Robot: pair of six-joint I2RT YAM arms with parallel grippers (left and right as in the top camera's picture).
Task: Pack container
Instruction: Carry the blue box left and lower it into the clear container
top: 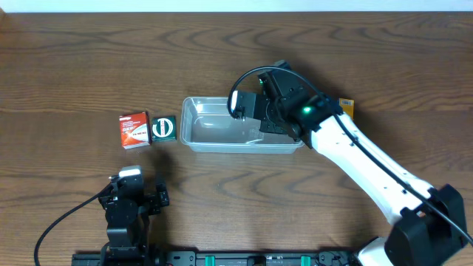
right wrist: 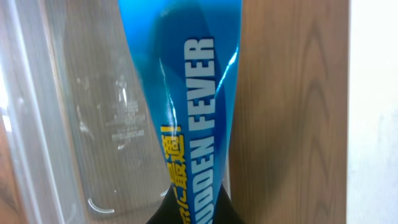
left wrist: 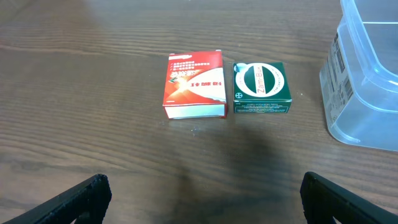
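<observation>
The container [top: 222,125] is lying lengthwise at the middle of the table [top: 74,59]. The right gripper [top: 267,122] is hanging over its 3 o'clock end, with the fingertips hidden beneath the wrist. A red box [top: 134,129] and a green box [top: 164,128] are sitting side by side just off its 9 o'clock end. An orange thing [top: 347,107] is peeking out at 2 o'clock behind the arm. The left gripper [top: 137,199] is waiting at 7 o'clock, well apart.

From the left wrist, that gripper is showing itself spread wide and gripping nothing. The two boxes are lying at 12 o'clock, and a corner of the container is showing at 2 o'clock.

From the right wrist, a blue packet [right wrist: 193,93] is rising out of the dark finger at 6 o'clock and is seemingly being pinched there. The container's clear wall is standing at 9 o'clock.

The step appears to be setting this packet inside. To do it well, the arm should be bringing the packet fully inside the rim, lowering it near the floor, and letting go at one end so room is left for the boxes.
</observation>
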